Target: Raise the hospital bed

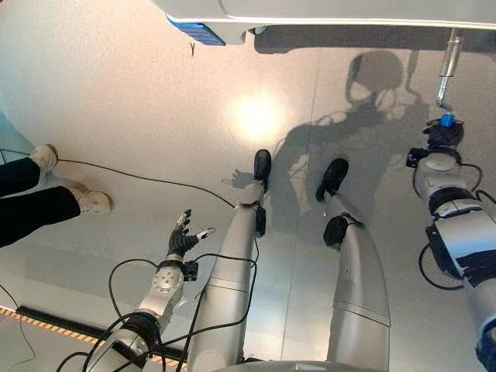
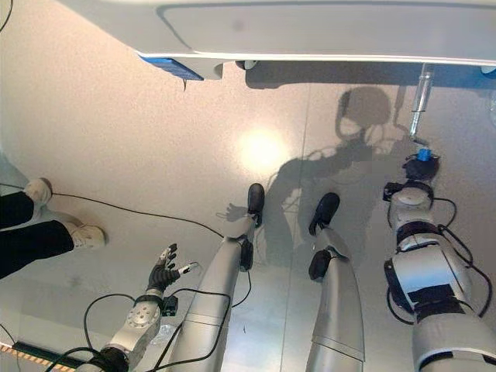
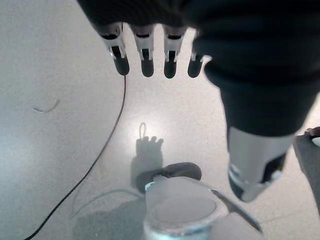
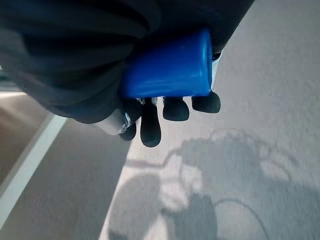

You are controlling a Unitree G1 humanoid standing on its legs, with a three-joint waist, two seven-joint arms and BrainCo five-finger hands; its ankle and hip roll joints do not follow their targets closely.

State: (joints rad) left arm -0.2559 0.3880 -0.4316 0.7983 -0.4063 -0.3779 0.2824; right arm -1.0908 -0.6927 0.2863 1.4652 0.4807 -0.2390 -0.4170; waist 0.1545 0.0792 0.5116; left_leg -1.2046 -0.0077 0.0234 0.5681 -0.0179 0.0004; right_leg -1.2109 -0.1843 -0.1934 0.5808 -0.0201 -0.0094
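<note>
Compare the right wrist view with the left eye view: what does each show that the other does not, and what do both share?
The right wrist view alone gives the close look: the right hand has its dark-tipped fingers curled round the blue handle.

The left eye view alone takes in the hospital bed edge above, the silver crank rod running down to the handle, the open left hand held low, and a person's legs.

Both show the blue handle, the right hand and the grey floor.

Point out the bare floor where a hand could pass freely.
Bare grey floor lies open between the white hospital bed frame and the person's white shoes. It is tight at the metal crank rod, where the right hand grips the blue crank handle.
</note>
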